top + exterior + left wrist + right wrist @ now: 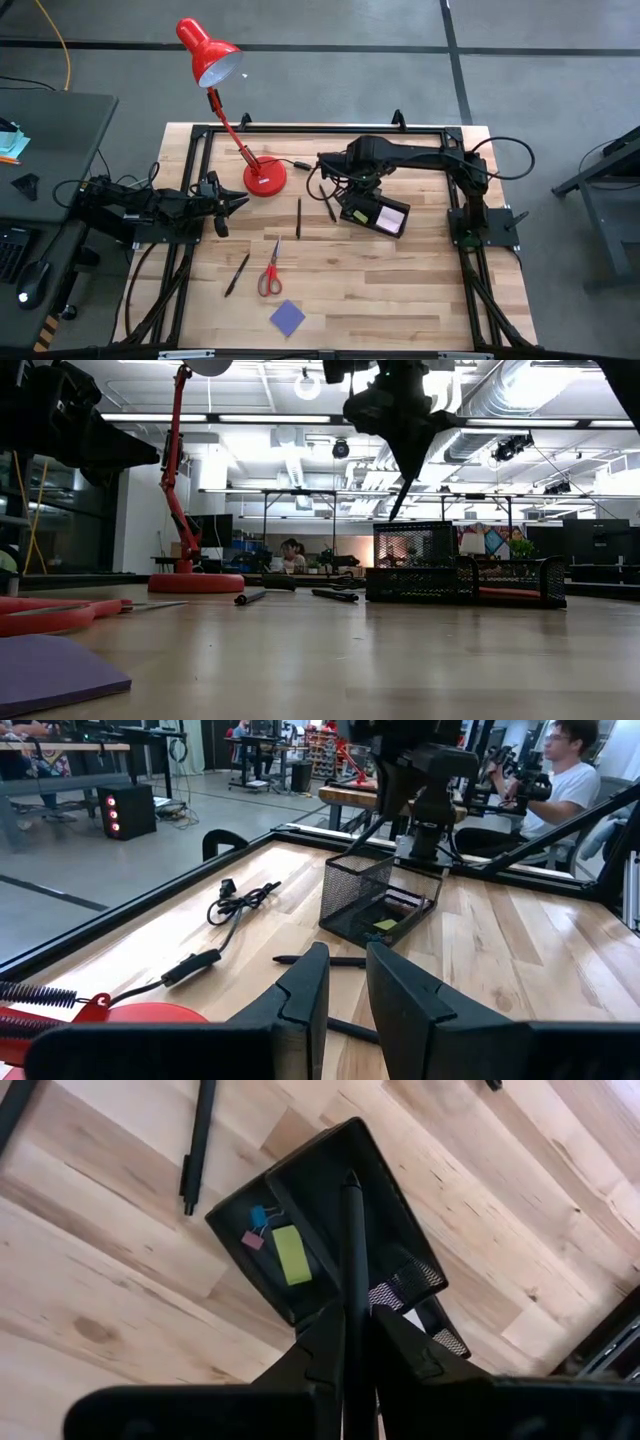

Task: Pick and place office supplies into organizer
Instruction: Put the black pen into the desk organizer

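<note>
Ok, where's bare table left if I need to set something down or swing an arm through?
Widest bare wood: the table's near right part, right of the blue-purple note pad and scissors, below the organizer. Crowded: the middle strip from lamp base to organizer, with loose pens and the right gripper holding a pen over the organizer.
</note>
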`<state>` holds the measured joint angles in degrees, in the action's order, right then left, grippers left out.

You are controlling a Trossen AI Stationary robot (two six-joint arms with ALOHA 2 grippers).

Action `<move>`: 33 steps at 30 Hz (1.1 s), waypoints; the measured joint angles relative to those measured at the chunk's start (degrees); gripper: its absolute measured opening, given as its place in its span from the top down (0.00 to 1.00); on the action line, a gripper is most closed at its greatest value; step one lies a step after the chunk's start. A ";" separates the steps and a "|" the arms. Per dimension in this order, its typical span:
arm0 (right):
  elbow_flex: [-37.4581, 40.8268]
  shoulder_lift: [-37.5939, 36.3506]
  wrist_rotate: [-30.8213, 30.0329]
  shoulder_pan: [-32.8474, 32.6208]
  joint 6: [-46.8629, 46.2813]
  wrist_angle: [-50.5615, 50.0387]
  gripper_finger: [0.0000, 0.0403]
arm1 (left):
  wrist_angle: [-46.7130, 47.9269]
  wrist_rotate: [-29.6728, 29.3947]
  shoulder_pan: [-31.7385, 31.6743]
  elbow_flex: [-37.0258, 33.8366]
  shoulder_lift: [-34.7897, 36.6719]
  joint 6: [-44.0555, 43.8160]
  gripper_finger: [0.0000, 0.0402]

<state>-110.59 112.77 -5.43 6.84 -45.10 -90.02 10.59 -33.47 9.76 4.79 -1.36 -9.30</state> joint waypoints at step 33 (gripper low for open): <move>0.90 0.10 0.93 1.23 1.67 0.02 0.90 | 0.00 -0.01 0.00 0.00 0.01 -0.02 0.84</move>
<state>-109.69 112.87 -4.50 8.07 -43.43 -90.00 10.59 -33.49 9.76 4.79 -1.35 -9.32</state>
